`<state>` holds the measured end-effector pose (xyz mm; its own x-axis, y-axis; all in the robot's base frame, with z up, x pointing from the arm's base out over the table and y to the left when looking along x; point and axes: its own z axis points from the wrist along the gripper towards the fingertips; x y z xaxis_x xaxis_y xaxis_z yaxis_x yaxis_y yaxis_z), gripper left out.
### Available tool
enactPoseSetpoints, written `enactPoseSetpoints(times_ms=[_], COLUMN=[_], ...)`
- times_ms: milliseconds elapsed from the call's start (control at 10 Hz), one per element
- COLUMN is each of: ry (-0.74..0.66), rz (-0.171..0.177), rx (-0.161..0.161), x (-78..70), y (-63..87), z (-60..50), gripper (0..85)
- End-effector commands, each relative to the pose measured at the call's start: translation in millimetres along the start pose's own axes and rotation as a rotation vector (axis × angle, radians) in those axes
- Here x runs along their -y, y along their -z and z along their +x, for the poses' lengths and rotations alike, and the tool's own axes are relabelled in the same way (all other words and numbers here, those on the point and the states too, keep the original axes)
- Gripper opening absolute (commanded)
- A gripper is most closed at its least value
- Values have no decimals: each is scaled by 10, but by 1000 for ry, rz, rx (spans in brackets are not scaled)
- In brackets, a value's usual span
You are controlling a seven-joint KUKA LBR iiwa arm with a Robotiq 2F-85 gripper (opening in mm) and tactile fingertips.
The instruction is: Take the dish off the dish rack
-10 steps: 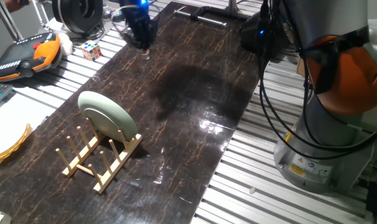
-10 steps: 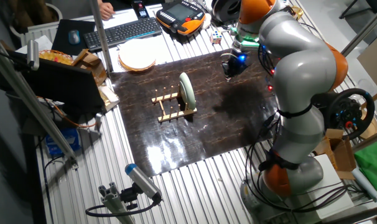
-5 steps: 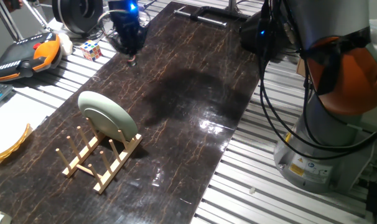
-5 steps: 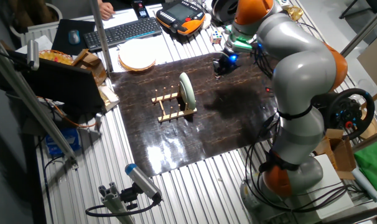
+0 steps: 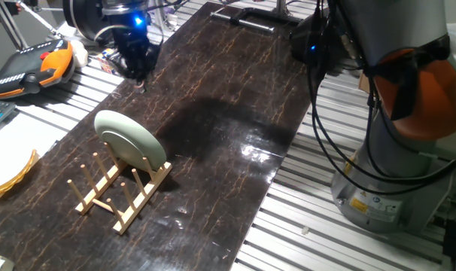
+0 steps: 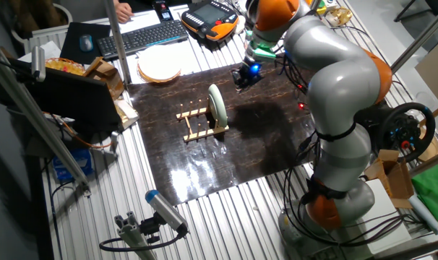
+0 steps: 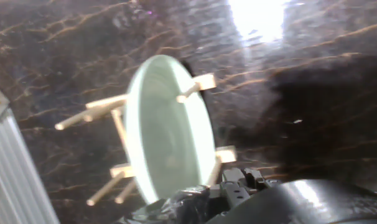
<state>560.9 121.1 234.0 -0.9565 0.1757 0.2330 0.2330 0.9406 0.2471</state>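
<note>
The claw has moved closer to the dish

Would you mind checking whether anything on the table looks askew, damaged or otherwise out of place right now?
Nothing stands out. The dish stands on edge between the pegs of the dish rack, leaning slightly but seated and unbroken. The gripper hovers apart from it, above the dark tabletop. No spills show.

bright overhead glare on glossy dark tabletop, soft arm shadow, hand view blurred

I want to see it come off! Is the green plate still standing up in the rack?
Yes. The plate stands on edge between the wooden rack's pegs.
</note>
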Motion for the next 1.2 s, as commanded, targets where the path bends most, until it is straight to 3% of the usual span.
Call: enactPoseSetpoints(times_ms=[0, 500, 600, 800, 900, 1100], ry=[15, 18, -3, -54, -79, -112], rz=[13, -5, -11, -22, -52, -53], rx=[4, -46, -39, -18, -6, 7], x=[-12, -12, -12, -25, -60, -200], y=[-4, -4, -4, -8, -20, -36], z=[3, 3, 3, -9, -21, -42], gripper=[7, 17, 90, 367, 453, 530])
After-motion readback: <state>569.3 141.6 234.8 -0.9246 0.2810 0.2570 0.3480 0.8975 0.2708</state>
